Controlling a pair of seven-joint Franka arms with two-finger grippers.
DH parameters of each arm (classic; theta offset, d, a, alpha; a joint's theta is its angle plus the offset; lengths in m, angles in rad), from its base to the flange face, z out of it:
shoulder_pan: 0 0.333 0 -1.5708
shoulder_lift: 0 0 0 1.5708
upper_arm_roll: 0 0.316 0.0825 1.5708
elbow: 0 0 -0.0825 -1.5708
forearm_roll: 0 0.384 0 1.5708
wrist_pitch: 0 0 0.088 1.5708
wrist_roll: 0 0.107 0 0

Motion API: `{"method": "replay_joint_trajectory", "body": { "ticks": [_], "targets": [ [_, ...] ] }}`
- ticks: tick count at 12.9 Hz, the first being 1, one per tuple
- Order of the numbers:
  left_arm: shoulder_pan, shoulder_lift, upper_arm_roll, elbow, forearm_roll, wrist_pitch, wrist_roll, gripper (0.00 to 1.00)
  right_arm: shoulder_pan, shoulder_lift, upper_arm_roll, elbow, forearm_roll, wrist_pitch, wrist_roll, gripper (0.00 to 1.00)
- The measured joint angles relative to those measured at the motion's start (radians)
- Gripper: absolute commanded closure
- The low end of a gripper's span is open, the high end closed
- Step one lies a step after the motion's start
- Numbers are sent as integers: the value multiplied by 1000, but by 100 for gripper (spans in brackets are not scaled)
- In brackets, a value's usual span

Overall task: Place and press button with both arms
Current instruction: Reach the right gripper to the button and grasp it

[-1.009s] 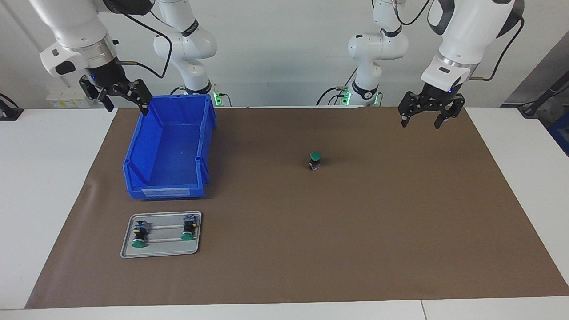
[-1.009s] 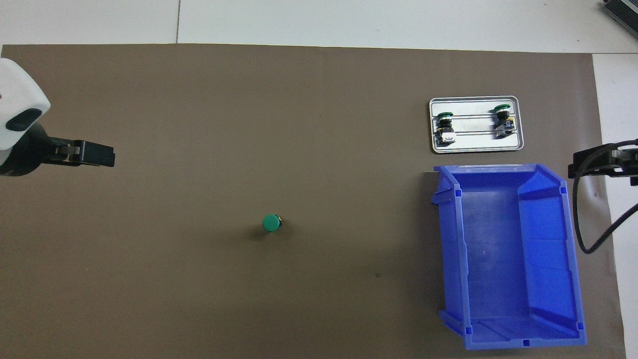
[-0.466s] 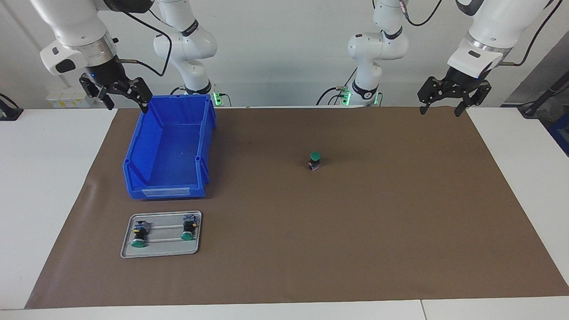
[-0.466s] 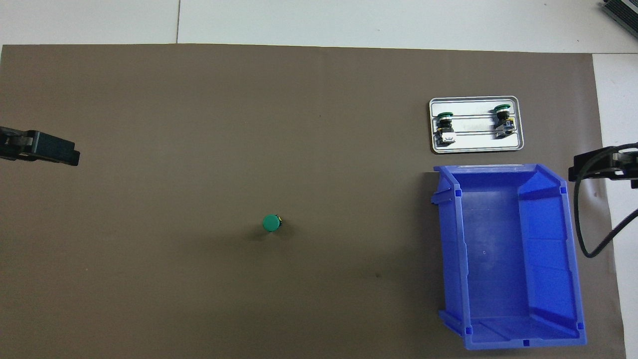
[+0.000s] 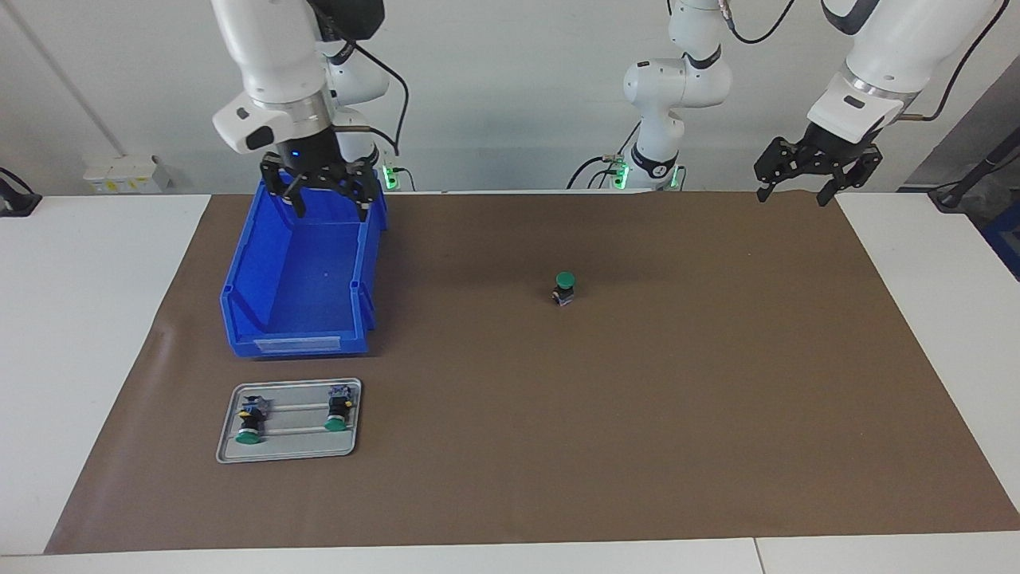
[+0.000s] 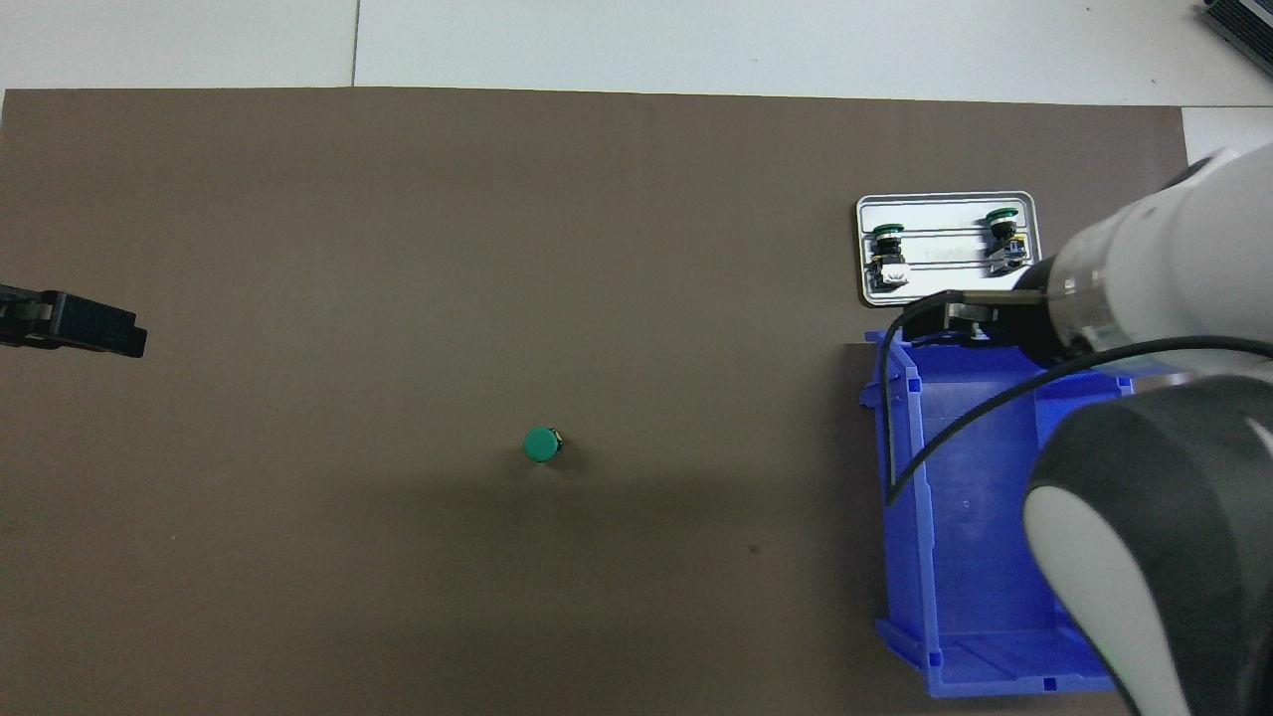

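Note:
The button (image 5: 564,288) stands upright on the brown mat near the middle of the table, green cap up; it also shows in the overhead view (image 6: 542,445). No gripper touches it. My right gripper (image 5: 327,206) hangs open and empty over the end of the blue bin (image 5: 299,344) farthest from the robots. My left gripper (image 5: 794,196) hangs open and empty in the air over the mat's side at the left arm's end. In the overhead view only one of its fingers (image 6: 94,330) shows.
The blue bin (image 6: 900,517) is empty. A grey tray (image 5: 288,453) farther from the robots than the bin holds two more green buttons lying on their sides (image 5: 249,422) (image 5: 338,413). The right arm (image 6: 1144,477) covers part of the bin from above.
The right arm has swung from outside the bin to over the bin's end by the tray. The left gripper rose toward the left arm's end of the table, then held almost still.

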Motion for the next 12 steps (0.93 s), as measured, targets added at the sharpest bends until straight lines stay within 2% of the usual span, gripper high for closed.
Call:
{"method": "replay_joint_trajectory", "body": {
  "ticks": [7,12],
  "targets": [
    [0,-2,0,-6,0,0,0,0,293,168,4,-24,25,254,258,0],
    [0,-2,0,-6,0,0,0,0,425,285,3,-35,26,432,353,0]
  ]
}}
